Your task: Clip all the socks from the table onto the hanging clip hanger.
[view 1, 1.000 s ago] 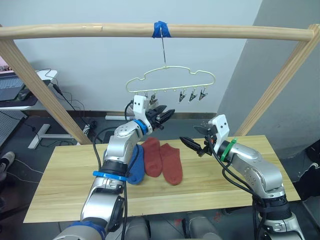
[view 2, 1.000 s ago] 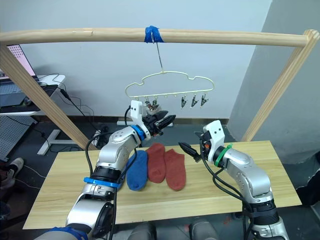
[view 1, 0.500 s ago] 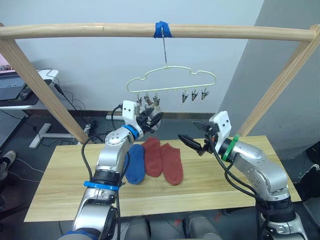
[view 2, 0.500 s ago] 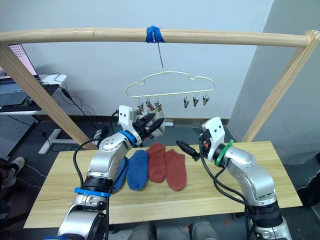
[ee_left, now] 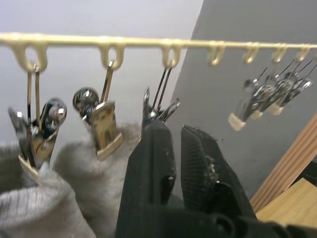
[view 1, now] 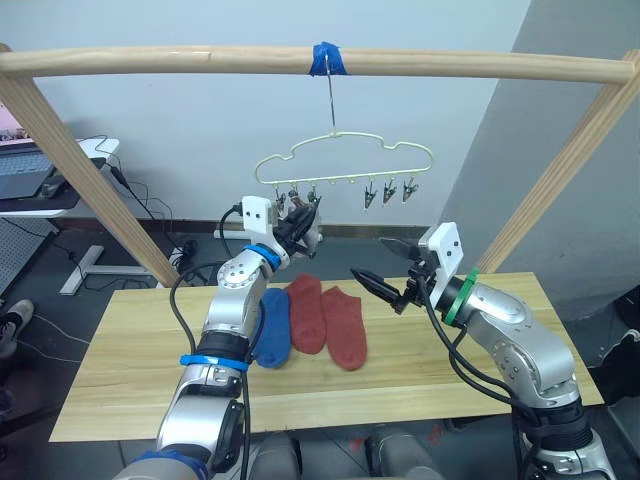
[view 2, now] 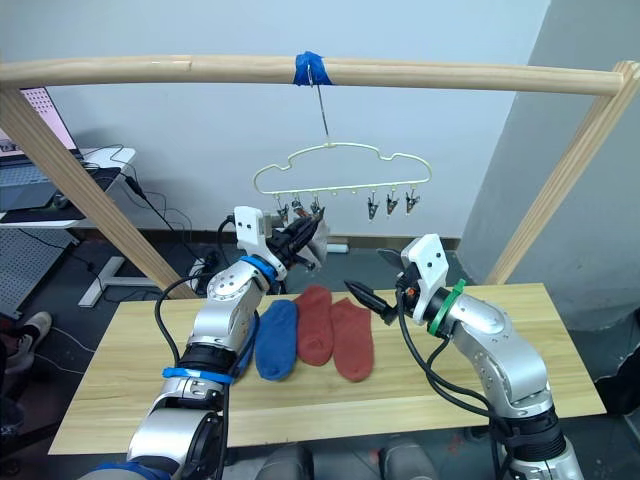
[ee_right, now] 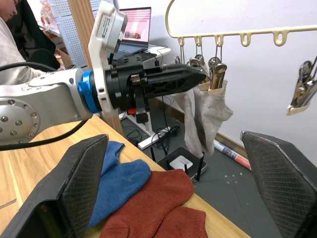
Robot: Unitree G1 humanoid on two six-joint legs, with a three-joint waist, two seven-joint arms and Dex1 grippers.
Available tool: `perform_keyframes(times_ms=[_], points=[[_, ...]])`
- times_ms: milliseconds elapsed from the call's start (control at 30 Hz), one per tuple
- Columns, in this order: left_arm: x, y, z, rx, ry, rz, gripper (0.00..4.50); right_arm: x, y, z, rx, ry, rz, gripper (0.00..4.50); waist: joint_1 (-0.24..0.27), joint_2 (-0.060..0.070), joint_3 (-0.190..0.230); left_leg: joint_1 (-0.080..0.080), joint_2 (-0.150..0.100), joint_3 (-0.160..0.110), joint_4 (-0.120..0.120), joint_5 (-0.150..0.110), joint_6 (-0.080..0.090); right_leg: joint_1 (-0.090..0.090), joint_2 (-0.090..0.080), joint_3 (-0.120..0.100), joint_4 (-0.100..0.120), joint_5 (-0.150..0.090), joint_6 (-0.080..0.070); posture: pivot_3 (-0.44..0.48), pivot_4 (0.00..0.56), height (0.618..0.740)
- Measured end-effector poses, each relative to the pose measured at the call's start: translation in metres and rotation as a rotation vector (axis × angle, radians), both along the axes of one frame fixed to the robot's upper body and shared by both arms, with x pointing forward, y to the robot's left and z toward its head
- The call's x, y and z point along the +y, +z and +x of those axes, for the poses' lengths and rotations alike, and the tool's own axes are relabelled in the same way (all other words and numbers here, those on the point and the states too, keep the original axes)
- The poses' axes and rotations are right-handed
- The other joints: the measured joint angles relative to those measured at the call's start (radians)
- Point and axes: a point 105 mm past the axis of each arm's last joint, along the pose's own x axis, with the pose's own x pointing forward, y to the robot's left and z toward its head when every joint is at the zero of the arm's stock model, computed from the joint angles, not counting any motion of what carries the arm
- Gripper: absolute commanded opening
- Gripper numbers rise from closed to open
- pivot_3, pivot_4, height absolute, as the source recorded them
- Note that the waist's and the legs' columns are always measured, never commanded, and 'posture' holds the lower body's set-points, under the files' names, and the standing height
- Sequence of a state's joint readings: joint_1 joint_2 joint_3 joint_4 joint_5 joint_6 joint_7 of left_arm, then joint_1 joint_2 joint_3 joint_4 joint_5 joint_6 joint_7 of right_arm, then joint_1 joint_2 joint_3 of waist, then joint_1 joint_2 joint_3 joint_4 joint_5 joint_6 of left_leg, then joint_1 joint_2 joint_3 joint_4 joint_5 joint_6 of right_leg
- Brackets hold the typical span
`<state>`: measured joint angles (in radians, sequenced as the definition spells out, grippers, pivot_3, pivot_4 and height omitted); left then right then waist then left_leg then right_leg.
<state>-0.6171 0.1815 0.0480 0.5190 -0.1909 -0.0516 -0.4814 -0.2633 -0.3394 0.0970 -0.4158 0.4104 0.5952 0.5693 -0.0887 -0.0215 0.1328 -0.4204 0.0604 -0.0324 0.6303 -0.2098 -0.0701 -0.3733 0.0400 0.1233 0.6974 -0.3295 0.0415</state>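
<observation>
Overhead, a thin pale yellow-green wire clip hanger (view 1: 345, 165) with a wavy cloud outline is hung by its long hook from a thick wooden rail (view 1: 200, 60) at a band of blue tape (view 1: 325, 57). The left gripper (view 1: 303, 227) is raised just under the hanger's left end, its two black fingers (ee_left: 153, 163) pressed nearly together and seen gripping nothing; in the left wrist view their tips are held right below the third small metal clip (ee_left: 159, 106). Two light grey socks (ee_right: 205, 114) are seen hanging from the first clips beside it, while three clips (view 1: 387, 190) at the hanger's right end are left bare. The right gripper (view 1: 390, 273) is held above the long tabletop of light wooden planks (view 1: 130, 350), near its far edge and apart from the hanger, with its fingers (ee_right: 285, 186) spread wide and nothing between them. On the table, between the two arms, four short ankle socks are laid side by side: two blue socks (view 2: 276, 338), one overlapped by the other and partly hidden behind the left arm, and just to their right two brick red socks (view 2: 335, 336), which touch each other. At the far left a laptop (view 2: 22, 160) on a white desk is seen beyond the wooden frame.
</observation>
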Motion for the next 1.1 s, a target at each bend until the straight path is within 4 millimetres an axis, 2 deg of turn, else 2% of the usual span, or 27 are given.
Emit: perform_keyframes(times_ms=[133, 167, 233, 500, 1100], points=[[0.001, 0.001, 0.002, -0.022, 0.019, 0.010, 0.75, -0.001, 0.000, 0.001, -0.002, -0.007, -0.003, 4.50, -0.001, 0.000, 0.000, 0.000, 0.000, 0.000, 0.000, 0.000, 0.000, 0.000, 0.000, 0.000, 0.000, 0.000, 0.000, -0.087, 0.082, 0.740], [0.001, 0.001, 0.002, -0.026, 0.019, 0.010, 0.92, -0.001, 0.000, 0.001, -0.002, -0.008, -0.003, 4.50, -0.001, 0.000, 0.000, 0.000, 0.000, 0.000, 0.000, 0.000, 0.000, 0.000, 0.000, 0.000, 0.000, 0.000, 0.000, -0.088, 0.081, 0.740], [0.001, 0.002, 0.002, -0.035, 0.018, 0.012, 1.34, -0.001, 0.000, 0.001, -0.002, -0.010, -0.003, 4.50, -0.001, 0.000, 0.000, 0.000, 0.000, 0.000, 0.000, 0.000, 0.000, 0.000, 0.000, 0.000, 0.000, 0.000, 0.000, -0.089, 0.079, 0.740], [0.001, 0.003, 0.006, -0.034, 0.028, 0.010, 3.57, 0.000, 0.006, 0.003, -0.022, -0.006, -0.003, 4.50, -0.002, 0.000, 0.000, 0.000, 0.000, 0.000, 0.000, 0.000, 0.000, 0.000, 0.000, 0.000, 0.000, 0.002, -0.003, -0.091, 0.078, 0.740], [-0.009, 0.012, 0.009, -0.053, 0.005, -0.004, 3.57, -0.002, 0.007, 0.005, -0.027, -0.024, -0.002, 4.50, -0.003, 0.000, 0.000, 0.000, 0.000, 0.000, 0.000, 0.000, 0.000, 0.000, 0.000, 0.000, 0.000, 0.002, -0.003, -0.098, 0.084, 0.740]])
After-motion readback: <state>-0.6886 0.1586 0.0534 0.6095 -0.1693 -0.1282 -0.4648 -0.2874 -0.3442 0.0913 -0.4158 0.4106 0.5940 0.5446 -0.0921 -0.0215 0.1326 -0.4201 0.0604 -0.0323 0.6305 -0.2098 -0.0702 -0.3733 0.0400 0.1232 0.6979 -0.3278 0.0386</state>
